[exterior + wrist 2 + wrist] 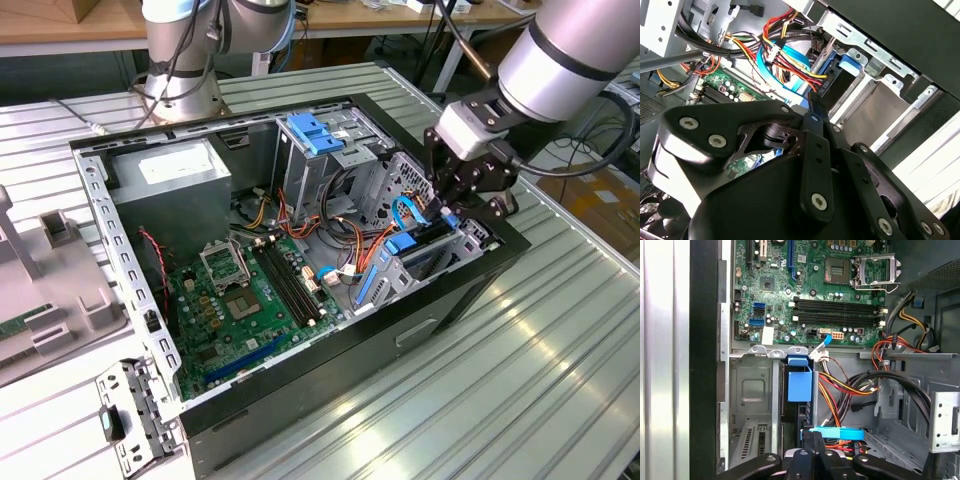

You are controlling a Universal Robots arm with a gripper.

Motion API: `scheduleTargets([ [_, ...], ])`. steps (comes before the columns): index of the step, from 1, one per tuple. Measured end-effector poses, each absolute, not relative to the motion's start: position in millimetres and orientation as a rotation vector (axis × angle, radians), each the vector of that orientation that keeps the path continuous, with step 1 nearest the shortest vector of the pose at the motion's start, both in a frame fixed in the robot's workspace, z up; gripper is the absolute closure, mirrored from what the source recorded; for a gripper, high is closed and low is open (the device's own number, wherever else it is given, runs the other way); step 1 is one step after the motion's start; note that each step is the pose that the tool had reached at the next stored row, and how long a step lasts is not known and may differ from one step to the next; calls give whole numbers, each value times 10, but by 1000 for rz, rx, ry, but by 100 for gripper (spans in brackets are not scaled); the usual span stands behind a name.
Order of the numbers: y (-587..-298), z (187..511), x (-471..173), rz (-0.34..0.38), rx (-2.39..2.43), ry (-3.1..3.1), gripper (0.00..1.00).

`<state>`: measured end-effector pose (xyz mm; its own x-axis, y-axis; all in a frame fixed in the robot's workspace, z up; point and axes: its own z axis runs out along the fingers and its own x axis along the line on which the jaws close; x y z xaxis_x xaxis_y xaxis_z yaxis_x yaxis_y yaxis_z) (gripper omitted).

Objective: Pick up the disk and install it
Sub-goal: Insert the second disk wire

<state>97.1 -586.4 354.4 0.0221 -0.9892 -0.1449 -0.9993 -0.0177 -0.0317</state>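
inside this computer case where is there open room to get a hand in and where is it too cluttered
Free: the bare motherboard between the power supply and the memory slots. Crowded: the cable bundle by the drive cage, and the bay where the tool sits.

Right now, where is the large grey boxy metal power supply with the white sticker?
In the exterior view, the power supply sits inside the open computer case on that view's left, beside the green motherboard.

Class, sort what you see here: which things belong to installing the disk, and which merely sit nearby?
Job: disk, edge-on in the drive bay; gripper at the bay.
Bystanders: motherboard; power supply; light-blue bracket; wire bundle.
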Motion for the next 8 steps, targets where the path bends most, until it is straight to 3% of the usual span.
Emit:
scheduleTargets([
  [8,-5875,3466,992,133,-2154,2112,89],
])
